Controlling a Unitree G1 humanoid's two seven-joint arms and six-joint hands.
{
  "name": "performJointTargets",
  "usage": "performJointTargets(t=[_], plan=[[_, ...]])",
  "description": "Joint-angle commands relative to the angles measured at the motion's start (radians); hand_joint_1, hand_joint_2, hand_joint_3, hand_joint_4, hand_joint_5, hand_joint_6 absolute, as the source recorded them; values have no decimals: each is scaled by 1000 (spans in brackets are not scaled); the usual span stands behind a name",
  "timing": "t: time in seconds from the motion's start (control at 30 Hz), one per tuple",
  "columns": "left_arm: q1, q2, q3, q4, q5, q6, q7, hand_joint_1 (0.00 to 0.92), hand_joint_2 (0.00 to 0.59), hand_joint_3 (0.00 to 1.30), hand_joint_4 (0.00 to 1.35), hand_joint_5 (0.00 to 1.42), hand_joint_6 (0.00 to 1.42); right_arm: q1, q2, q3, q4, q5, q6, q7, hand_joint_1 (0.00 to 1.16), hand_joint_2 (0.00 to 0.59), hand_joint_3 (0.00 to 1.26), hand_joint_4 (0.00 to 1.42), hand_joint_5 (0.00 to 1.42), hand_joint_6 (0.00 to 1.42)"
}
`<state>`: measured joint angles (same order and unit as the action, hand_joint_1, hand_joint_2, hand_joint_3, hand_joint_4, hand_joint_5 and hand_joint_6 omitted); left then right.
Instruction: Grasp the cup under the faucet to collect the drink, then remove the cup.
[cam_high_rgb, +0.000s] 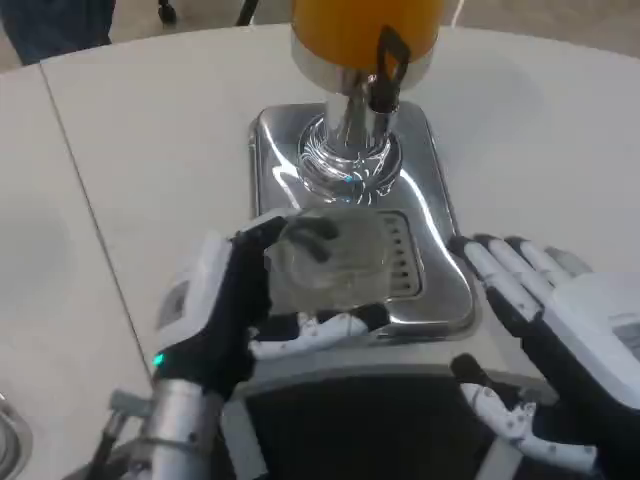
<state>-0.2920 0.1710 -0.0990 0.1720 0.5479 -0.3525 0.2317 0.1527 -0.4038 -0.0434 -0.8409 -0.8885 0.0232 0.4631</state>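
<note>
A clear ribbed plastic cup (335, 258) is held by my left hand (235, 310), fingers wrapped around its sides. The cup hovers over the slotted drip grille (405, 262) of the shiny steel base (275, 150). The drink dispenser with its orange tank (365, 25) stands at the back, its black tap lever and faucet (385, 70) above and slightly behind the cup. My right hand (560, 330) rests to the right of the base with fingers spread and nothing in it.
The white round table (150, 130) extends left and right of the dispenser. A seam in the tabletop (85, 200) runs diagonally at the left. A metal rim (8, 440) shows at the bottom left corner.
</note>
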Motion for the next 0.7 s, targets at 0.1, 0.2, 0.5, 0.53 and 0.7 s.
performJointTargets(t=[0.1,0.2,0.5,0.53,0.7], plan=[[-141,-40,-50,196,7,-41,90,678,63,1082,1153,1393,1424,34,0,-14,-44,-6,1,17,288,540,0,0,0,32],[-196,-42,-60,276,5,-54,120,679,64,1084,1153,1393,1424,54,0,-34,-60,0,0,19,291,537,0,0,0,32],[-338,-40,-84,487,16,-77,222,685,66,1086,1153,1393,1424,71,24,-26,-97,-18,9,47,295,539,0,0,0,33],[-348,-40,-86,501,15,-77,233,685,66,1086,1153,1393,1424,72,27,-25,-100,-19,9,52,294,540,0,0,0,33],[-388,-52,-85,563,7,-44,287,686,67,1086,1153,1393,1424,70,44,-21,-107,-36,11,61,293,541,0,0,0,33]])
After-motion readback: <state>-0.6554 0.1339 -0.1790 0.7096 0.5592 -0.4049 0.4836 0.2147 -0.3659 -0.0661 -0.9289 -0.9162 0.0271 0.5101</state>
